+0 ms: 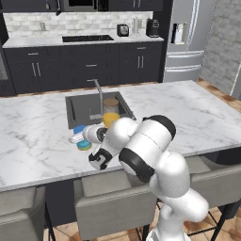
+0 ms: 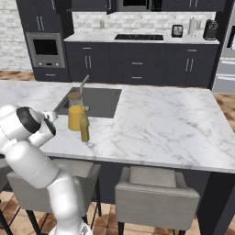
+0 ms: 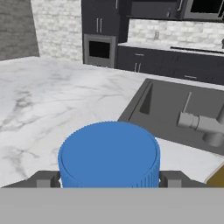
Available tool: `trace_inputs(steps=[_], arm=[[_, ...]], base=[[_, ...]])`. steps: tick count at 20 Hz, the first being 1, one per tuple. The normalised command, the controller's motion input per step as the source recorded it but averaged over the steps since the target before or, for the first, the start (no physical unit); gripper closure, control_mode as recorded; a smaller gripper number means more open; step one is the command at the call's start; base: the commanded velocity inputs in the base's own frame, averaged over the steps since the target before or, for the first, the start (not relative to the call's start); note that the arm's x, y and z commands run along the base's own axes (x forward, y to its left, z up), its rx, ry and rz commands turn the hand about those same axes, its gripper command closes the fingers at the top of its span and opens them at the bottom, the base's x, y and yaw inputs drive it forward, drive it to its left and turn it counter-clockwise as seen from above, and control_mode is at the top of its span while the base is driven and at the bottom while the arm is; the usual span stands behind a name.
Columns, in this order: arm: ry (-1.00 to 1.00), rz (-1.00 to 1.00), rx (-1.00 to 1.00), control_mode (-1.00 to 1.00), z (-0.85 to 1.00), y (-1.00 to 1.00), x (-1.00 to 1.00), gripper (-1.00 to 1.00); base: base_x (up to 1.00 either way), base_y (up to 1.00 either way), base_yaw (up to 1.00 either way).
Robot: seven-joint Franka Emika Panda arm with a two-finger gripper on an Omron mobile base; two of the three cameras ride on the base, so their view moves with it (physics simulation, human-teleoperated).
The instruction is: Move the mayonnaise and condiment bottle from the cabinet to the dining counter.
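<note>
The mayonnaise (image 3: pixel 109 153) is a squat jar with a ribbed blue lid. It stands upright between my two fingertips, which press against its sides. My gripper (image 3: pixel 109 179) is shut on it. From the left base view, the gripper (image 1: pixel 88 137) reaches out level to the left and holds the mayonnaise (image 1: pixel 80 129) low over the dining counter (image 1: pixel 188 113), in front of the sink's near-left corner. I cannot tell whether the jar touches the marble. The condiment bottle (image 2: pixel 84 126) stands upright on the dining counter (image 2: pixel 160 119), close to my arm.
A clear, tan-lidded pitcher with yellow-orange contents stands beside the bottle at the sink's (image 1: pixel 89 108) front edge, by the faucet (image 1: pixel 98 92). Grey stools (image 1: pixel 113 197) line the near side. Dark wall cabinets (image 1: pixel 28 4) hang over the far worktop.
</note>
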Motion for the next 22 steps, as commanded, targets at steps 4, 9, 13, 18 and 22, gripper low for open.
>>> trace_inputs(steps=[4, 9, 13, 18, 22], arm=[[0.0, 0.0, 0.02, -1.0, -0.24, 0.0, 0.14, 1.0], [0.0, 0.0, 0.02, -1.0, -0.31, 0.0, 0.1, 1.0], [0.0, 0.0, 0.01, -1.0, -0.31, 0.0, 0.06, 1.0], [0.0, 0.0, 0.01, -1.0, -0.31, -0.01, 0.0, -1.0], [0.0, 0.0, 0.0, -1.0, -0.17, -0.02, -0.27, -1.0]], base=[[0.0, 0.0, 0.0], [0.0, 0.0, 0.0], [0.0, 0.0, 0.0], [0.0, 0.0, 0.0], [0.0, 0.0, 0.0]])
